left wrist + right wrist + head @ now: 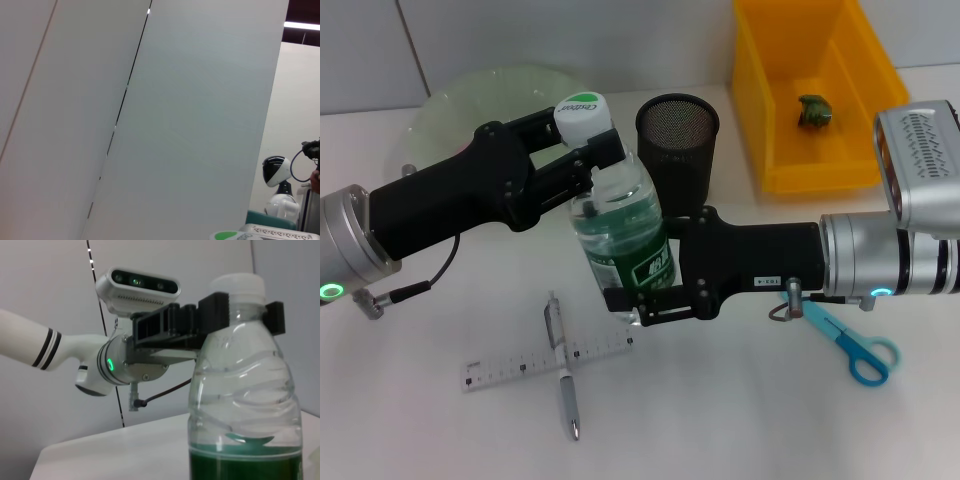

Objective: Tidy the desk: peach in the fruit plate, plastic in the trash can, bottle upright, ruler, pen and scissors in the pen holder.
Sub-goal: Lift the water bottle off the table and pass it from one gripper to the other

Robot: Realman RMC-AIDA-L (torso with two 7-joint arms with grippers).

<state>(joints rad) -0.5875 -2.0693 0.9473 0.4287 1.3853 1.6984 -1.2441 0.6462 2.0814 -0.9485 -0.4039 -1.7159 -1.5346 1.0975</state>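
A clear bottle [620,225] with a green label and a white cap [582,112] is held nearly upright above the table's middle. My left gripper [600,160] is shut on its neck just under the cap, also seen in the right wrist view as black fingers [272,317] around the bottle [245,405]. My right gripper [638,305] is shut on the bottle's lower part and hides its base. The ruler [510,366] and pen [563,370] lie crossed at the front. Blue scissors [855,345] lie under the right arm. The peach is out of view.
A black mesh pen holder [677,140] stands right behind the bottle. A pale green fruit plate [470,95] sits at the back left. The yellow bin [815,165] at the back right holds a green crumpled piece [814,110]. The left wrist view shows mostly a wall.
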